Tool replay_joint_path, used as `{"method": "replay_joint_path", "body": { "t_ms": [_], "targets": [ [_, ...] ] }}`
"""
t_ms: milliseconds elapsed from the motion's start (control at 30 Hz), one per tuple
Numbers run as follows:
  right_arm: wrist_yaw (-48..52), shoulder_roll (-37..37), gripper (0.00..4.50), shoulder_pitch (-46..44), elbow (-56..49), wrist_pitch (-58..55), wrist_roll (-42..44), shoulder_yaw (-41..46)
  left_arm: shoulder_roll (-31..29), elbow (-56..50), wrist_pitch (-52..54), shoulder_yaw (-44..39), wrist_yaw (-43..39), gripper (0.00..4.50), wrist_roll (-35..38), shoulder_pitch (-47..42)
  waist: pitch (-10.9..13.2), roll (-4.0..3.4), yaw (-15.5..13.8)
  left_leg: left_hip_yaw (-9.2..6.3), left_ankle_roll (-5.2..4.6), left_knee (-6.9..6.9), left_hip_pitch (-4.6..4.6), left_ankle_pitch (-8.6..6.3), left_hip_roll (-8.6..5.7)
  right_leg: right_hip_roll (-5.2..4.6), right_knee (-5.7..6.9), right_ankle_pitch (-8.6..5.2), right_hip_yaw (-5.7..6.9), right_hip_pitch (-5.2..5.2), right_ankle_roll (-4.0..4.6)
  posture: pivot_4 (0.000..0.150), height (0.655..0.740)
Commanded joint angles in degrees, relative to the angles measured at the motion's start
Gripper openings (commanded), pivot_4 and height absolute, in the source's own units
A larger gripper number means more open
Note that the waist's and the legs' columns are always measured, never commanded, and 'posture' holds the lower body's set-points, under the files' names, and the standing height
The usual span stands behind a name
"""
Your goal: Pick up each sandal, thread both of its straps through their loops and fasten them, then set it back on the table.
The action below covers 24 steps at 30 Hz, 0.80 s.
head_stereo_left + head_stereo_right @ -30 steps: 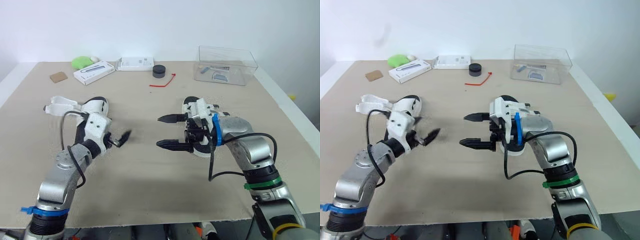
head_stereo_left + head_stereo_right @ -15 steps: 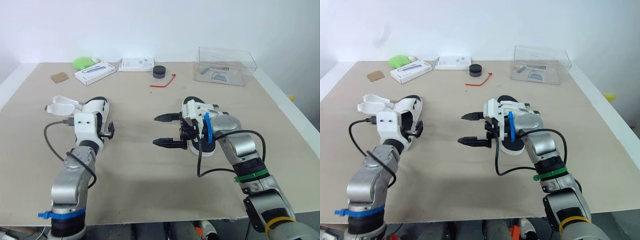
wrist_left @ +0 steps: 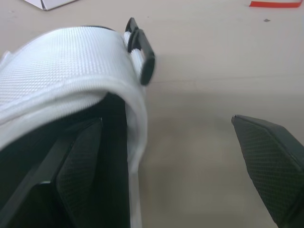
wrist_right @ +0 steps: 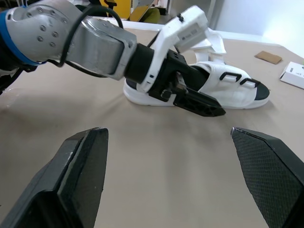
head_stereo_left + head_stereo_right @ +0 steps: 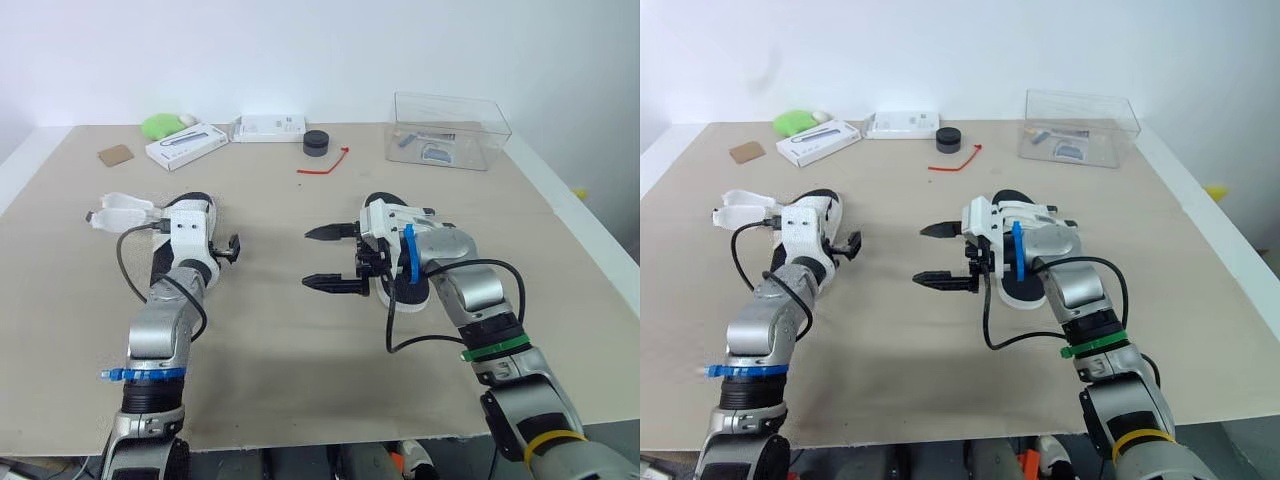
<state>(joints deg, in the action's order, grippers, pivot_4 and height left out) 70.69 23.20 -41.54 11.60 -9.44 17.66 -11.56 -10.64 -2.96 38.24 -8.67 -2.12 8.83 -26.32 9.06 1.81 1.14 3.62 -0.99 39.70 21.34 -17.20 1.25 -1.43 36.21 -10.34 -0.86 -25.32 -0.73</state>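
Note:
The left sandal point(image 5: 192, 214), white with a black footbed, lies on the table point(image 5: 300, 350) at the left, its loose straps point(image 5: 118, 208) flared outward. My left gripper point(image 5: 226, 251) is open at its right side. In the left wrist view one finger point(image 3: 83, 164) lies inside the sandal under a white strap point(image 3: 71, 61) with a black loop point(image 3: 141, 50), and the other finger point(image 3: 270, 166) is over bare table. The right sandal point(image 5: 1020, 292) lies at the centre right, mostly hidden under my right wrist. My right gripper point(image 5: 322, 257) is open over bare table, pointing at the left sandal point(image 4: 223, 88).
Along the far edge are a clear plastic box point(image 5: 450, 130), a black round puck point(image 5: 317, 143), a red strip point(image 5: 325, 162), two white boxes point(image 5: 185, 145) point(image 5: 270, 127), a green object point(image 5: 160, 125) and a brown card point(image 5: 116, 154).
My left arm has swung in from the open table and brought its gripper up against the left sandal's side. The right gripper has drifted slightly to the left.

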Motion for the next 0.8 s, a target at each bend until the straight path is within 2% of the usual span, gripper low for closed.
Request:
{"method": "replay_joint_path", "body": {
  "t_ms": [33,100,233,333,367,433,533,633,700,800],
  "targets": [
    [-0.9,0.0,4.47,-1.1,-1.2,0.9,0.0,1.3,-0.7,2.5,-2.5,-0.7,-0.2,4.24,-0.3,-2.3,0.0,0.0,0.0,0.0,0.01,0.0,0.0,0.01,0.0,0.0,0.01,0.01,0.0,0.0,0.01,0.15,0.74],
    [-1.1,0.1,4.5,-1.0,-1.2,0.8,0.0,1.3,-0.8,3.7,-3.0,-1.2,0.0,3.77,-0.3,-2.8,0.0,0.0,0.0,0.01,0.01,0.0,-0.01,0.01,0.0,0.0,0.01,0.01,-0.01,0.0,0.01,0.15,0.74],
    [-1.3,0.3,4.5,-0.8,-1.6,0.5,0.1,1.6,-1.3,5.2,-3.9,-1.2,-0.9,1.98,-0.1,-3.3,0.0,0.0,0.0,-0.01,0.01,0.0,-0.01,0.01,0.01,0.0,0.01,0.01,-0.02,0.0,0.02,0.15,0.74],
    [-1.2,0.5,4.5,-0.7,-1.6,0.3,0.2,1.6,-1.8,6.2,-4.3,-1.1,-1.7,0.39,0.1,-3.7,0.0,0.0,0.0,-0.01,0.03,0.0,-0.01,0.02,0.01,-0.01,0.02,0.01,-0.01,0.0,0.02,0.15,0.74],
    [-1.2,0.5,4.5,-0.6,-1.7,0.1,0.4,1.6,-2.3,6.2,-4.6,-0.8,-2.8,0.03,0.3,-3.6,0.0,0.0,0.0,-0.01,0.04,0.0,-0.01,0.02,0.0,-0.02,0.02,0.02,-0.01,0.0,0.02,0.15,0.74],
    [-1.2,0.5,4.5,-0.6,-1.8,-0.3,0.6,1.7,-3.3,5.9,-5.0,-0.2,-4.6,0.03,0.5,-3.5,0.0,0.0,0.0,-0.01,0.04,0.0,-0.01,0.02,0.0,-0.04,0.02,0.02,0.0,0.01,0.02,0.15,0.74],
    [-1.1,0.6,4.5,-0.7,-1.6,-0.5,0.7,1.9,-7.3,2.6,-8.7,3.2,-12.6,0.03,0.3,-1.6,0.0,0.0,0.0,-0.02,0.05,0.0,0.02,0.03,0.0,-0.04,0.01,0.02,0.01,-0.01,0.02,0.15,0.74],
    [-0.7,1.0,4.5,-0.5,-1.6,-0.6,0.7,2.0,-15.1,-4.7,-17.8,9.9,-26.3,0.03,-0.6,3.8,0.0,0.0,0.0,0.0,0.07,-0.07,0.04,0.02,0.01,-0.04,-0.03,0.01,0.0,-0.06,0.03,0.15,0.74],
    [-0.4,1.3,4.5,-0.4,-1.5,-0.6,0.7,2.1,-18.6,-7.6,-21.8,12.2,-31.6,0.03,-0.7,6.4,0.0,-0.01,0.0,0.05,0.16,-0.14,0.07,-0.02,0.04,-0.23,-0.06,-0.04,0.01,-0.12,0.11,0.15,0.74],
    [0.1,1.9,4.5,-0.2,-1.6,-0.5,0.7,1.9,-28.1,-15.7,-31.7,14.9,-46.2,0.03,1.3,16.0,0.0,0.01,0.2,0.05,0.21,-0.18,0.09,-0.06,0.07,-0.36,-0.12,-0.1,0.18,-0.16,0.19,0.15,0.74]
  ]
}}
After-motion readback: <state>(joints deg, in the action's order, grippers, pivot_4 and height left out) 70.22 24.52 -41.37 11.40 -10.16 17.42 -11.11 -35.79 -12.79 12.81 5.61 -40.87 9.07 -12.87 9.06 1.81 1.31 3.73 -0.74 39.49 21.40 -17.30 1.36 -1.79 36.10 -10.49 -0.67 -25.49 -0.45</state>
